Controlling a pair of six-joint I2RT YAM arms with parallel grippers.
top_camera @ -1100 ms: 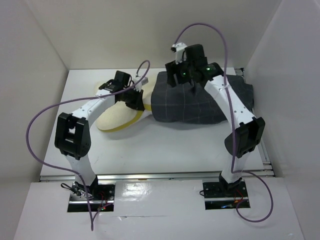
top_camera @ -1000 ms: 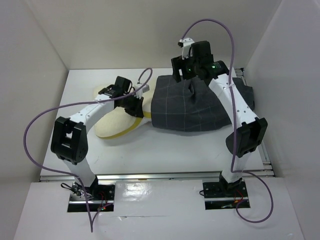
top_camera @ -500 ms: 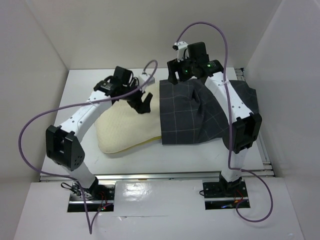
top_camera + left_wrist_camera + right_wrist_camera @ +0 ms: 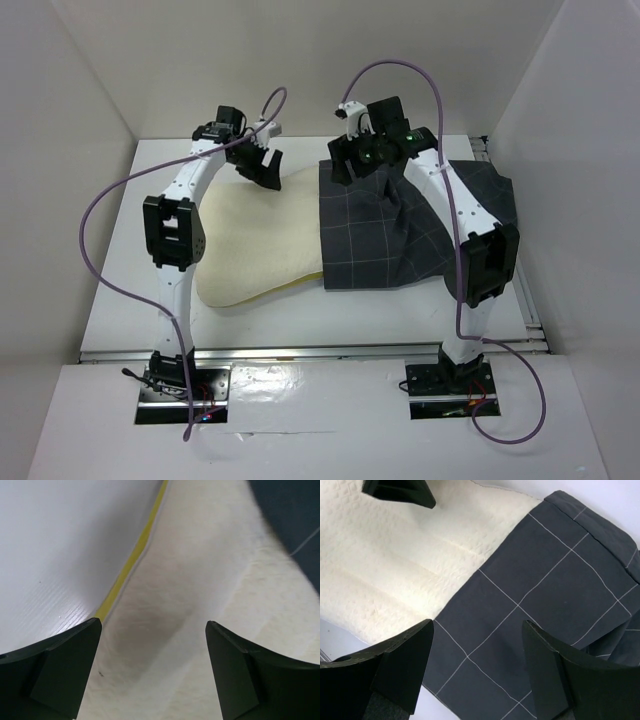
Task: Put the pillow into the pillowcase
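The left gripper has its fingers wide apart and holds nothing. The pillow lies right under it, the white table beside it. The right gripper is spread wide and empty too, above the pillowcase, whose edge just ahead lies over one end of the pillow.

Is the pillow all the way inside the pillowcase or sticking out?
Sticking out. The pillow has its right end under the pillowcase edge; the rest lies bare. Whether that end is inside, cannot tell.
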